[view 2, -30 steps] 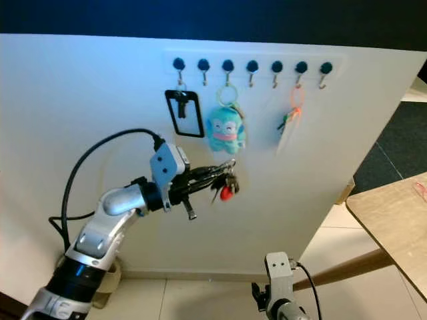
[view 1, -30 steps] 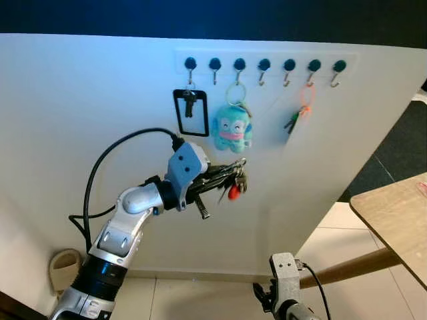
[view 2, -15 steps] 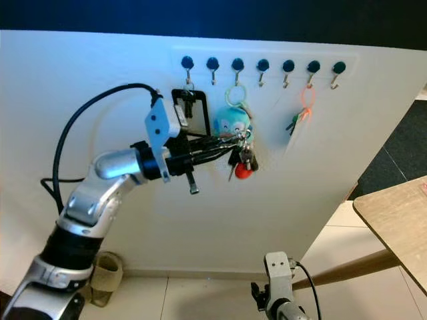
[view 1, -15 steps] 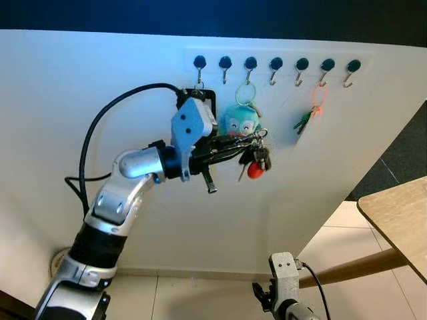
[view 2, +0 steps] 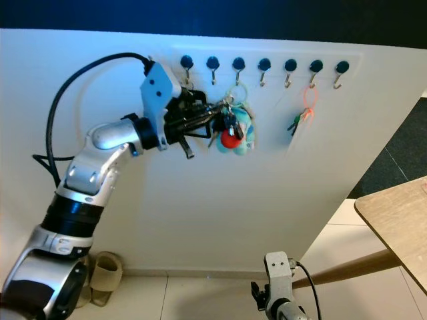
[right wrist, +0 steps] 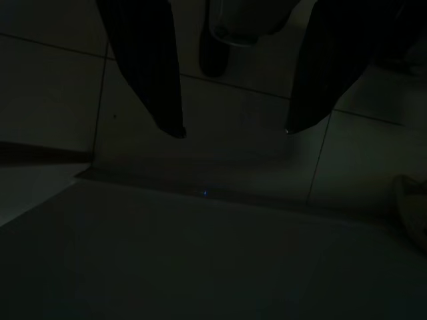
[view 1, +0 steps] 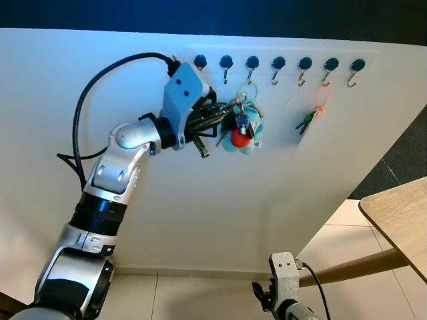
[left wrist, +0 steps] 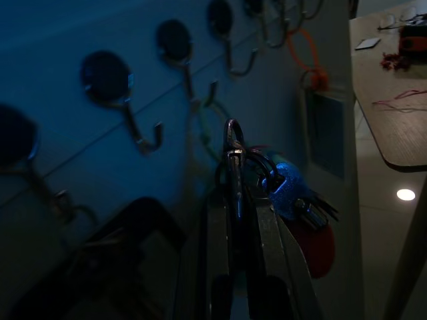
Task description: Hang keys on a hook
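White wall panel (view 1: 280, 180) carrying a row of seven dark-knobbed hooks (view 1: 277, 67), with a teal plush keychain (view 1: 248, 133) on the third and an orange-looped key (view 1: 313, 113) on the sixth. Left gripper (view 1: 223, 120) raised just below the second and third hooks, fingers clamped on a key bunch (view 1: 239, 130) with blue and red tags, hanging before the plush. Right gripper (right wrist: 230, 130) idle over floor tiles, fingers spread apart.

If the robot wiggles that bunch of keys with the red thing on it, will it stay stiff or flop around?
Probably floppy: the bunch of keys dangles loose below the left gripper, which pinches its ring. The keys and red tag hang separately, so they would likely swing and jingle. It looks small and metal, so probably light but a bit slippery.
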### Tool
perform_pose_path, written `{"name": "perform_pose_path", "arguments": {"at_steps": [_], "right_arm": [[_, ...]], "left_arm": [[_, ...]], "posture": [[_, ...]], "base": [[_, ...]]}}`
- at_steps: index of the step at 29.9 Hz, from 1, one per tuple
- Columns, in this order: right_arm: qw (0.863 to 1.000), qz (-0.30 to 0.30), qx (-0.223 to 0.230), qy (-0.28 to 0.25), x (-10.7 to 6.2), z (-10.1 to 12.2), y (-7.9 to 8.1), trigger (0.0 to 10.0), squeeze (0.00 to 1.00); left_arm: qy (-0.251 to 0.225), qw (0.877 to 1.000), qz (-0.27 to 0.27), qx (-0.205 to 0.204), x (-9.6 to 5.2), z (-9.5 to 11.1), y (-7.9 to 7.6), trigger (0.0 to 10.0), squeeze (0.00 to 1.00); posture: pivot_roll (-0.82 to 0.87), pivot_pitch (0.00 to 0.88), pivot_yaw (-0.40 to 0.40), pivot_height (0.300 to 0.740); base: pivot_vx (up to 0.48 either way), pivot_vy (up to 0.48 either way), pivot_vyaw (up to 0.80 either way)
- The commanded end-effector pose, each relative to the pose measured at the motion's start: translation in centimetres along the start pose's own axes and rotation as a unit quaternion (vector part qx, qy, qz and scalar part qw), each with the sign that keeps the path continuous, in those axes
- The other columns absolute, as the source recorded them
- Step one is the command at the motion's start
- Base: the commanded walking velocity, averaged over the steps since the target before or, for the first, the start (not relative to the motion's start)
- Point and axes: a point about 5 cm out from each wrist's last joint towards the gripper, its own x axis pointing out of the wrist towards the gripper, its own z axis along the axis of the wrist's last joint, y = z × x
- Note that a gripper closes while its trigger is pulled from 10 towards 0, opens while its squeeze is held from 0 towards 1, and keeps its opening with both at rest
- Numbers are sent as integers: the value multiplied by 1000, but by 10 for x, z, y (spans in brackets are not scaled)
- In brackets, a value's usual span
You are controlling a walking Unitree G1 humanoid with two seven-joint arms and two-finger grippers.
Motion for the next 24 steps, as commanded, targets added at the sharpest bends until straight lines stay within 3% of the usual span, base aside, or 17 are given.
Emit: {"name": "perform_pose_path", "arguments": {"at_steps": [1,11,24], "right_arm": [[1000,-3,2,6,-2,-6,-1,10000,0],[1000,-1,-1,6,-2,-5,-1,10000,0],[1000,-1,0,5,-2,-4,0,10000,0]], "left_arm": [[-22,1000,9,-1,0,7,4,10000,0],[-66,998,19,-7,-2,18,6,10000,0],[-76,997,9,-26,4,18,5,10000,0]], "posture": [[52,61,-21,740],[57,63,-28,740],[57,64,-24,740]], "base": [[0,0,0],[0,0,0],[0,0,0]]}}
